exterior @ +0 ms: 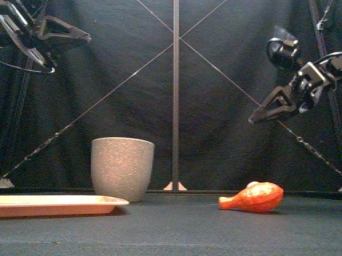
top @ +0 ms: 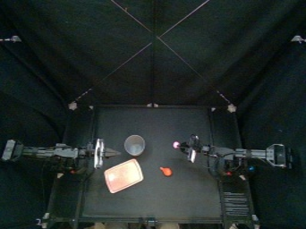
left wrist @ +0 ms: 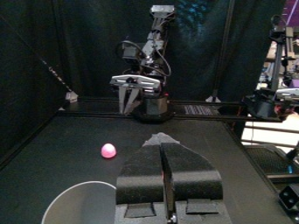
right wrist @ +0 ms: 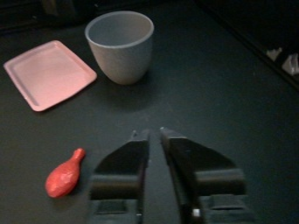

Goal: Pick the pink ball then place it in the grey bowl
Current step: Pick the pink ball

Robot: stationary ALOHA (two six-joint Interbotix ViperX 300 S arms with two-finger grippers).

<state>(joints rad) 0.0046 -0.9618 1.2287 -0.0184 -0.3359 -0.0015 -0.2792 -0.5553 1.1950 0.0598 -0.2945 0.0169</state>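
The pink ball [top: 178, 144] lies on the table just beside and behind my right gripper [top: 191, 154], which hangs above the table right of centre. The left wrist view shows the ball [left wrist: 108, 150] on the bare table, past the cup. The grey speckled cup [top: 134, 143] stands upright at mid table, close in front of my left gripper [top: 107, 154]. My left gripper [left wrist: 166, 142] has its jaws together and holds nothing. My right gripper [right wrist: 153, 133] points down over the table, its jaws nearly touching and empty. The front view shows just the top of the ball over the drumstick.
A flat pink tray [top: 124, 176] lies at the front left of the cup. A red-orange toy drumstick [top: 166, 170] lies near the front, right of the tray. In the front view the cup [exterior: 123, 168], tray [exterior: 54, 205] and drumstick [exterior: 251, 197] stand in a row.
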